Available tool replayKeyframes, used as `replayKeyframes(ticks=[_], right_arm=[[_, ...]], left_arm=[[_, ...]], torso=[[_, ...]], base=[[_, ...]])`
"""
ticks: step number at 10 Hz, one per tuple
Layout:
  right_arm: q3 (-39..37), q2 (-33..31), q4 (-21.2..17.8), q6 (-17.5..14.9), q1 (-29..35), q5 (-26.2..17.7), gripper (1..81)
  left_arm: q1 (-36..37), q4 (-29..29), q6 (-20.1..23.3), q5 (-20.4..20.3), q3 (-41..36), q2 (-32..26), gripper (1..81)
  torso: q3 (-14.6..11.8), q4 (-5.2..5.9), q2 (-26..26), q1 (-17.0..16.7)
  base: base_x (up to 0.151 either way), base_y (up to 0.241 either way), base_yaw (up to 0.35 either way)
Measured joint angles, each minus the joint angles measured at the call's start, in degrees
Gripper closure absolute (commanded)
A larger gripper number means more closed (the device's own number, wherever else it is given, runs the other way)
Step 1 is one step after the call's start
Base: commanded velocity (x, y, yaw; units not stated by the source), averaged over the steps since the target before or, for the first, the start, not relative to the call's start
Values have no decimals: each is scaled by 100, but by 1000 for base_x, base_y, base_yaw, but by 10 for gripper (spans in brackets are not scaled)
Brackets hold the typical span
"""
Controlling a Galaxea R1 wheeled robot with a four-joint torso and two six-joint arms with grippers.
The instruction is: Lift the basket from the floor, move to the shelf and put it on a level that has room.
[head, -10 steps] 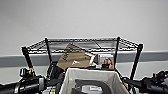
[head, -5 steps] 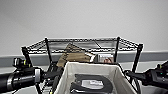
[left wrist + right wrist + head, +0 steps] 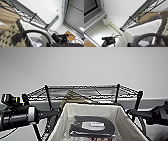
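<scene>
The shelf stands against the pale wall straight ahead, a tall black wire rack, and its topmost level sits a little above the far rim of the load, flat and bare across most of its grid with a thin rail round the edge. Just behind and below that tier a brown cardboard box pokes up. In front of it, raised off the floor and carried between the two arms, is the basket, its pale fabric lining open to view and its cream-and-black weave plain in the left wrist view. The left arm comes in at one side of it and the right arm at the other, both at rim height; both pincers are clenched on the basket's rim. Inside lies a dark flat packet with a white label. I would judge the basket light but floppy, its woven walls likely to bow under a squeeze, so the stiff braided rim or the small loop handles look the safest places to hold.
</scene>
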State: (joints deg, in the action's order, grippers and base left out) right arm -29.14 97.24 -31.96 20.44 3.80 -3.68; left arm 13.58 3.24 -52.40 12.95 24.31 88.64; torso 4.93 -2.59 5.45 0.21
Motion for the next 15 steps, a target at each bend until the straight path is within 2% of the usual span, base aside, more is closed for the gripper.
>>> replayKeyframes(ticks=[7, 10, 15], right_arm=[[-344, 127, -990, 20, 1297, -560, 811], [-538, 383, -1172, 116, 1690, -767, 811], [-950, 667, -1235, 603, 2469, -1136, 811]], left_arm=[[1473, 67, -1061, 651, 129, 129, 811], [2076, 321, -1180, 944, 336, 229, 811], [2771, 819, -1207, 1241, 785, 605, 811]], torso=[[0, 0, 0, -2], [0, 0, 0, 0], [0, 0, 0, 0]], base=[[0, 0, 0], [0, 0, 0], [0, 0, 0]])
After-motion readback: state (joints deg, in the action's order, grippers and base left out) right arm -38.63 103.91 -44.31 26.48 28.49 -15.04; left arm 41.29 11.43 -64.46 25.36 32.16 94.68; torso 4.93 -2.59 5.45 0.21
